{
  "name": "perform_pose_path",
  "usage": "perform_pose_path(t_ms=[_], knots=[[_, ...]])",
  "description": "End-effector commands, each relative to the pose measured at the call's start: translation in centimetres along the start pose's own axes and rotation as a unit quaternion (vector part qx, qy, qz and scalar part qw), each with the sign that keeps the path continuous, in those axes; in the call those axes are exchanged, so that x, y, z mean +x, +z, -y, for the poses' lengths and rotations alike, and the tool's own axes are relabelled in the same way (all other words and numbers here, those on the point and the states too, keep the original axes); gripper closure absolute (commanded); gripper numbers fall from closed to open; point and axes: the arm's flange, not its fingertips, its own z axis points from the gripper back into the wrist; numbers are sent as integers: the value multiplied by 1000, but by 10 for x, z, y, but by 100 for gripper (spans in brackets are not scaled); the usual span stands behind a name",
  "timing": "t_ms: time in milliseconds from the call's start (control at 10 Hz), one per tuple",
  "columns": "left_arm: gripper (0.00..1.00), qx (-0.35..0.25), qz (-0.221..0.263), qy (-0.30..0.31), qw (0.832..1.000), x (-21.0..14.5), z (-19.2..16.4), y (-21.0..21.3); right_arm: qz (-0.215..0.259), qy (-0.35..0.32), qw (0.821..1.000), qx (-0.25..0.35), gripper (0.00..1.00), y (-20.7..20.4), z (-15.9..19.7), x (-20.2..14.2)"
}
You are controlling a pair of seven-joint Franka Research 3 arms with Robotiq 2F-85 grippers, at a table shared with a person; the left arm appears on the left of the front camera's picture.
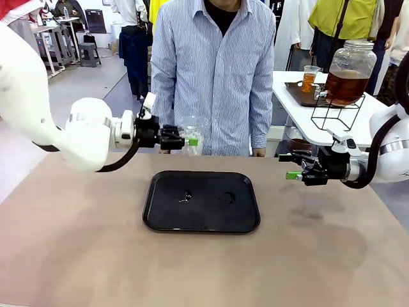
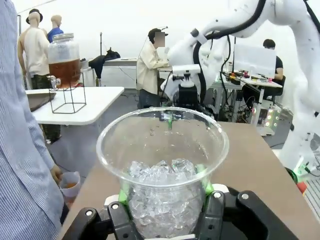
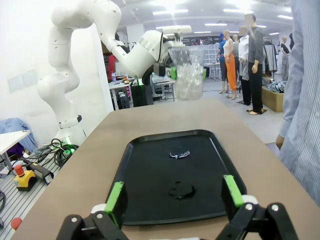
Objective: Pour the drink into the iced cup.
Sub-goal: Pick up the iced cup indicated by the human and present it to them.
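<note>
bright indoor light | ceiling lamps glare, right wrist view | soft shadows | wide-angle edge distortion

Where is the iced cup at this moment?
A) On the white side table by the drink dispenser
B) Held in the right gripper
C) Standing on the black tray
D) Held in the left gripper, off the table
D: the left gripper is shut on the clear iced cup, holding it up off the table, clear of the black tray, while the right gripper is open and holds nothing.
</note>
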Motion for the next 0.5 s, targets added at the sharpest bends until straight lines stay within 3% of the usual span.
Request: perform_pose_path(t_ms=[0, 400], knots=[[40, 8, -3, 0, 1000, 13, -5, -4, -1, 1, 1000, 1, 0, -1, 2, 3], [40, 4, 0, -3, 1000, 12, -2, -1, -1, 1, 1000, 1, 0, -1, 2, 3]])
